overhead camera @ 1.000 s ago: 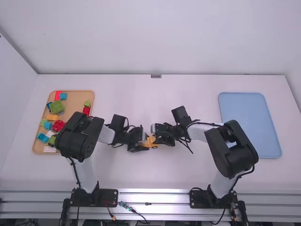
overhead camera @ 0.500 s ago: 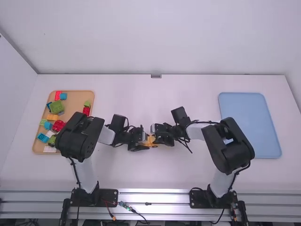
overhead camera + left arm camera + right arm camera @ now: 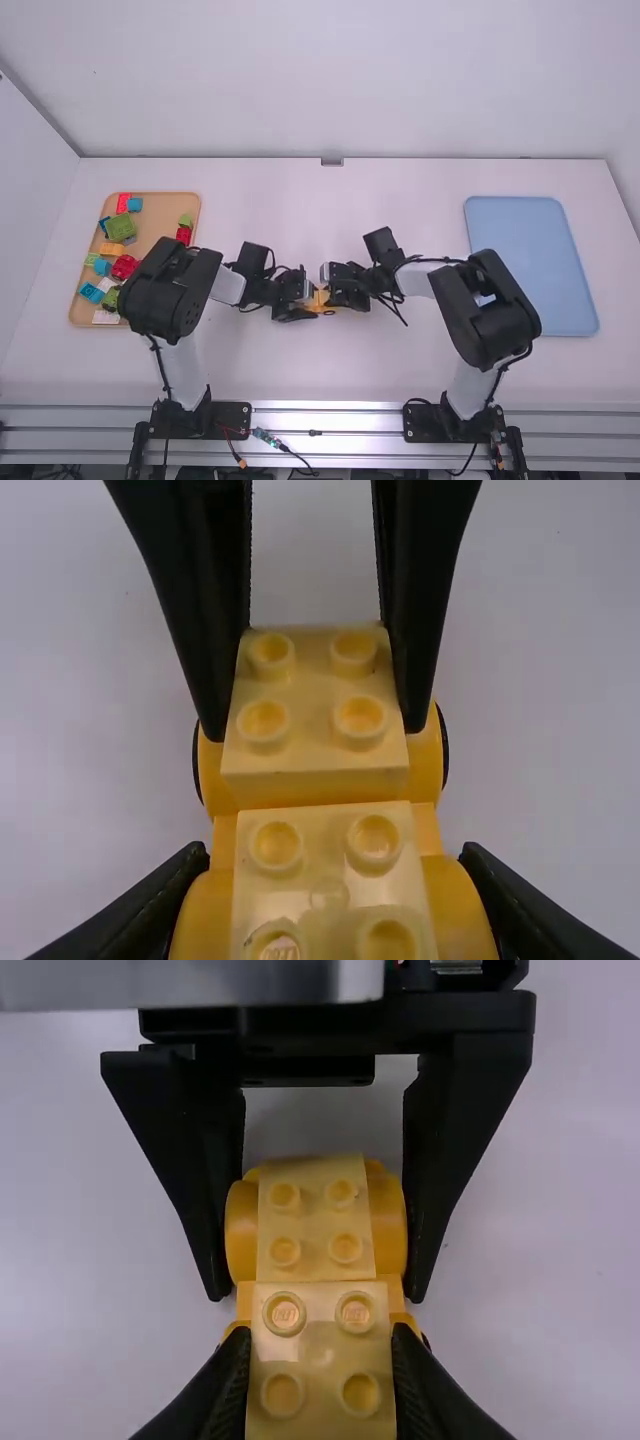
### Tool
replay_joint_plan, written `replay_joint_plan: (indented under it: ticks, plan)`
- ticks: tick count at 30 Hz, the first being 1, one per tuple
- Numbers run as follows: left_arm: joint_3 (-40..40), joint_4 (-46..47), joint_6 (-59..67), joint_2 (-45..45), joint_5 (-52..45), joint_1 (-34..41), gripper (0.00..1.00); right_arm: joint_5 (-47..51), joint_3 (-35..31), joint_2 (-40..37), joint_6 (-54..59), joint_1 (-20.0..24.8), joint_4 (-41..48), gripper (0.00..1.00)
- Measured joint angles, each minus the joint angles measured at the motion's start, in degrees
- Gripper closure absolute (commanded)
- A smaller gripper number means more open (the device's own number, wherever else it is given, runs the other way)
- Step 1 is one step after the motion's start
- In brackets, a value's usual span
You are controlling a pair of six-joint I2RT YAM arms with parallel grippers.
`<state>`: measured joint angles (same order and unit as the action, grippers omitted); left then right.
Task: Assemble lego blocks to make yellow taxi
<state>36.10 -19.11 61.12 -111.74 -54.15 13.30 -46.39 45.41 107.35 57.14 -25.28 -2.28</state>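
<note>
Near the table's middle, the left gripper point(image 3: 298, 306) and the right gripper point(image 3: 345, 287) meet over an orange-yellow car base point(image 3: 320, 300). In the left wrist view, the left gripper point(image 3: 335, 880) grips the rounded sides of the base point(image 3: 455, 905); one light-yellow 2x2 block point(image 3: 330, 870) sits between its fingers, and another point(image 3: 310, 715) sits farther along. The right gripper point(image 3: 321, 1360) is shut on that second block point(image 3: 320, 1390) in the right wrist view. Both blocks rest on the base, side by side. Dark wheels show at the base's edges.
A tan tray point(image 3: 155, 230) with several coloured blocks stands at the left, partly behind the left arm's elbow. The flat blue tray point(image 3: 530, 265) lies at the right, beside the right arm's elbow.
The right arm's elbow has shifted slightly left and up the picture, then stays put. Both grippers hold nearly the same place at the car base, and the left arm has not moved.
</note>
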Motion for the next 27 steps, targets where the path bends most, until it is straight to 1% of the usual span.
replay_joint_plan:
  ticks: [1, 2, 3, 4, 5, 8, 9, 14, 16, 19, 22, 24, 25, 26, 27]
  plan:
    - [0.0, -0.3, 0.0, 0.0, 0.0, 0.0, 0.71, 0.0, 0.0, 0.0, 0.0, 0.0, -0.1, 0.8]
    - [0.0, -0.5, 0.0, 0.0, 0.1, 0.0, 0.71, 0.1, 0.0, 0.0, 0.0, 0.0, -0.2, 0.74]
    - [-0.1, -1.1, 0.0, 0.0, 0.2, 0.0, 0.71, 0.1, 0.0, 0.0, 0.0, 0.0, -0.3, 0.65]
    - [-0.3, -1.8, 0.0, 0.0, 0.2, 0.0, 0.71, 0.0, 0.0, 0.0, -0.1, 0.0, -0.3, 0.53]
    - [-0.3, -2.1, 0.0, 0.0, 0.2, 0.0, 0.71, 0.0, 0.0, 0.0, -0.1, 0.0, -0.3, 0.46]
    - [-1.0, -3.9, -0.1, 0.0, 0.2, 0.1, 0.72, 0.3, 0.0, 0.0, -0.3, 0.0, -0.3, 0.31]
    - [-1.2, -4.1, -0.2, 0.0, 0.2, 0.1, 0.72, 0.3, 0.0, 0.0, -0.2, 0.0, -0.3, 0.29]
    - [-1.2, -4.1, -0.2, 0.0, 0.2, 0.1, 0.72, 0.5, 0.0, 0.0, -0.2, 0.0, -0.2, 0.22]
    - [-1.2, -4.0, -0.2, 0.0, 0.2, 0.0, 0.72, 0.4, 0.0, 0.0, -0.2, 0.0, -0.1, 0.21]
    - [-1.2, -4.1, -0.2, 0.0, 0.2, 0.0, 0.73, 0.4, 0.0, -0.1, -0.1, 0.0, 0.4, 0.21]
    - [-1.2, -4.1, -0.3, 0.0, 0.2, 0.0, 0.73, 0.4, 0.0, -1.7, 1.0, 0.1, 3.6, 0.28]
    - [-1.2, -4.1, -0.2, 0.0, 0.2, 0.1, 0.73, 0.5, 0.0, -2.5, 1.6, 0.0, 4.4, 0.3]
    - [-1.2, -4.1, -0.2, 0.0, 0.2, 0.0, 0.73, 0.4, 0.0, -4.1, 2.5, 0.1, 5.6, 0.34]
    - [-1.2, -4.1, -0.3, 0.0, 0.2, 0.0, 0.73, 0.2, 0.0, -5.3, 3.1, 0.1, 6.0, 0.41]
    - [-1.2, -4.1, -0.3, 0.0, 0.2, 0.0, 0.73, 0.2, 0.0, -5.3, 3.1, 0.1, 6.0, 0.41]
